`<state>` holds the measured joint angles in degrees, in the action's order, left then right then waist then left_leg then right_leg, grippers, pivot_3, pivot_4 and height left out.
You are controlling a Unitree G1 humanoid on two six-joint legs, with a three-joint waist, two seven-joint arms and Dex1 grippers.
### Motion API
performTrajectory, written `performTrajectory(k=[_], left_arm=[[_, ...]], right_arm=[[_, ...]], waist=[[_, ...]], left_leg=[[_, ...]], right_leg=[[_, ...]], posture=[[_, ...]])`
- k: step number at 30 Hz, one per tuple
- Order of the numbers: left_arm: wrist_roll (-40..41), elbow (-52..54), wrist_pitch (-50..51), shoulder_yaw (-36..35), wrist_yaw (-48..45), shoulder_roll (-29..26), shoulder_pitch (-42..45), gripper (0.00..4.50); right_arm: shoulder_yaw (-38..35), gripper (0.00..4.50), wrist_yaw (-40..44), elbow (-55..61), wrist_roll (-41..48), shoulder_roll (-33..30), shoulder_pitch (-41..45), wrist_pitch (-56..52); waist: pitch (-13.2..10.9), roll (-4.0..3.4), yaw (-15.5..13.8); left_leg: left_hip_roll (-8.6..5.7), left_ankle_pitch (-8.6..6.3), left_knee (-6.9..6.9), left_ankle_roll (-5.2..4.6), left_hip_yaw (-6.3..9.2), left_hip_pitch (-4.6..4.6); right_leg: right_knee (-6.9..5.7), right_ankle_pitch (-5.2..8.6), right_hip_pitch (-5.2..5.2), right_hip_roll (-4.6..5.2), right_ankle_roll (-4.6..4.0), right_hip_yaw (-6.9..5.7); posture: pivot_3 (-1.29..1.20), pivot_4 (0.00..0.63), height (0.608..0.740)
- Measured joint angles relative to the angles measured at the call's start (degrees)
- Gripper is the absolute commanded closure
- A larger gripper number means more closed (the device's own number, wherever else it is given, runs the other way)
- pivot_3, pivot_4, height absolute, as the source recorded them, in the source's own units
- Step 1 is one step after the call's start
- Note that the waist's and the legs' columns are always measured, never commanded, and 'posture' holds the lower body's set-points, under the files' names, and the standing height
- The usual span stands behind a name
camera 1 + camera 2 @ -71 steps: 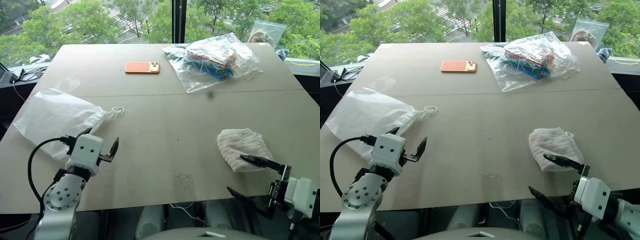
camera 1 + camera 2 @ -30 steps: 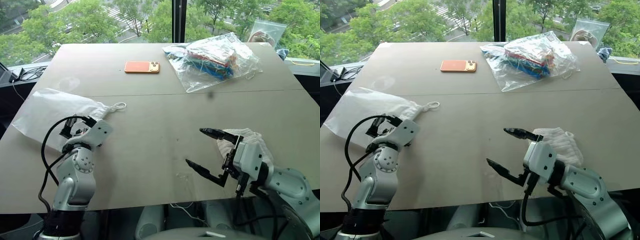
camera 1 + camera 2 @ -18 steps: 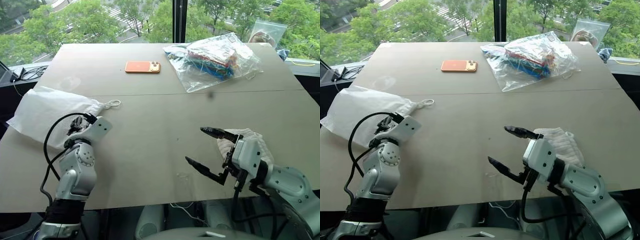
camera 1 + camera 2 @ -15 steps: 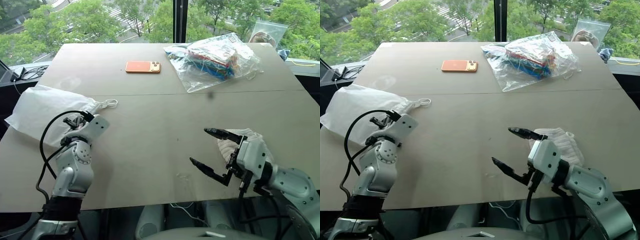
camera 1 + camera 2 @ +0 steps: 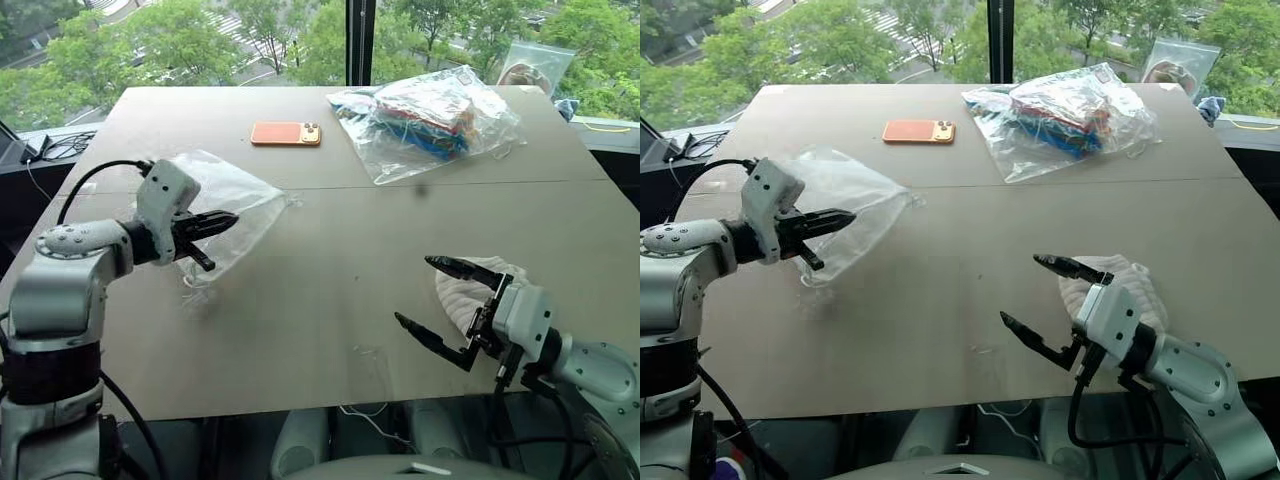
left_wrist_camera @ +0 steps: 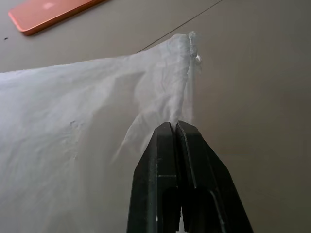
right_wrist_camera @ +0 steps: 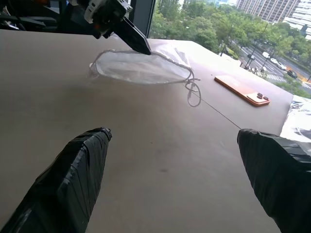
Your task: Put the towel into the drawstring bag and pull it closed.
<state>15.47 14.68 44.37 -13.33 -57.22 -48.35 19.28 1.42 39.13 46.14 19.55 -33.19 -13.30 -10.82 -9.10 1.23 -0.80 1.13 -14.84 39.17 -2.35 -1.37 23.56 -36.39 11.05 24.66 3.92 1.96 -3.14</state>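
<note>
The drawstring bag (image 5: 235, 190), a thin translucent white pouch, hangs lifted off the table at the left. My left gripper (image 5: 228, 217) is shut on its fabric near the mouth, fingers pressed together in the left wrist view (image 6: 175, 126). The bag's cord (image 7: 193, 90) dangles in a loop from the mouth. The towel (image 5: 458, 296), an off-white ribbed lump, lies at the front right of the table. My right gripper (image 5: 413, 290) stands open just left of the towel, pointing toward the bag, with nothing between its fingers (image 7: 77, 170).
An orange phone (image 5: 285, 134) lies at the back middle. A clear plastic bag (image 5: 430, 115) of colourful contents sits at the back right, with a smaller clear bag (image 5: 535, 62) behind it. Cables (image 5: 50, 150) lie off the table's left edge (image 5: 60, 195).
My left gripper shut on the drawstring bag, then rose and swung right, lifting it off the table. The right gripper stayed open and moved left and forward.
</note>
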Motion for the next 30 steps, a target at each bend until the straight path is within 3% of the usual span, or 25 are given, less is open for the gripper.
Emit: performTrajectory(k=[4,5,7,12,13,18,30], left_arm=[[-5.9,-2.9,-17.0,7.1,1.1,0.2,-4.1,4.45],[-8.3,-4.7,-19.7,8.1,3.2,0.2,-4.5,4.22],[-13.9,-8.4,-25.9,9.6,8.5,0.2,-6.6,3.63],[-28.4,-11.4,-41.8,13.9,23.1,1.0,-11.5,1.22],[-32.6,-11.4,-44.2,14.3,28.2,1.9,-12.1,0.97],[-41.9,-14.3,-45.3,15.7,40.1,5.5,-12.1,0.97],[-47.9,-31.5,-49.4,20.3,53.7,12.6,1.0,0.97]], right_arm=[[0.0,0.00,-1.0,0.0,-1.3,0.5,-1.4,0.3],[0.1,0.00,-1.1,0.1,-1.5,0.6,-1.7,0.3],[0.1,0.00,-1.6,0.1,-2.0,0.9,-2.8,0.6],[0.3,0.00,-2.2,0.3,-2.9,1.1,-3.4,1.0],[0.3,0.00,-2.3,0.3,-3.1,1.1,-3.6,1.1],[0.1,0.00,-2.3,0.6,-3.1,1.0,-3.9,1.1],[0.0,0.00,-2.0,0.5,-3.0,0.6,-3.3,1.2]], waist=[[0.0,0.00,-0.1],[0.0,-0.01,-0.1],[0.0,-0.01,0.0],[0.0,0.00,-0.4],[0.0,0.02,-0.6],[0.0,-0.04,-0.7],[0.0,-0.03,-1.4]], left_leg=[[0.07,0.00,0.00,0.00,0.00,-0.01],[0.08,0.00,0.00,0.00,0.01,-0.03],[0.09,0.00,0.00,0.00,-0.04,-0.06],[0.06,0.00,0.01,0.00,-0.06,-0.01],[0.06,0.00,0.01,0.00,-0.04,0.00],[0.08,0.00,0.01,0.00,-0.02,-0.02],[0.05,0.00,0.06,0.00,-0.11,-0.13]], right_leg=[[-0.05,0.00,0.02,-0.11,-0.02,0.02],[-0.07,0.00,0.02,-0.12,-0.02,0.02],[-0.08,0.00,0.02,-0.13,-0.02,0.06],[-0.03,0.00,0.03,0.01,-0.01,0.06],[-0.03,0.00,0.03,0.02,0.00,0.02],[-0.07,0.00,0.02,-0.02,0.00,-0.01],[-0.21,-0.02,-0.05,-0.01,0.03,0.04]], posture=[[0.00,0.150,0.740],[0.00,0.150,0.740],[0.00,0.150,0.740],[0.00,0.150,0.740],[0.00,0.150,0.740],[0.00,0.150,0.740],[0.00,0.150,0.740]])
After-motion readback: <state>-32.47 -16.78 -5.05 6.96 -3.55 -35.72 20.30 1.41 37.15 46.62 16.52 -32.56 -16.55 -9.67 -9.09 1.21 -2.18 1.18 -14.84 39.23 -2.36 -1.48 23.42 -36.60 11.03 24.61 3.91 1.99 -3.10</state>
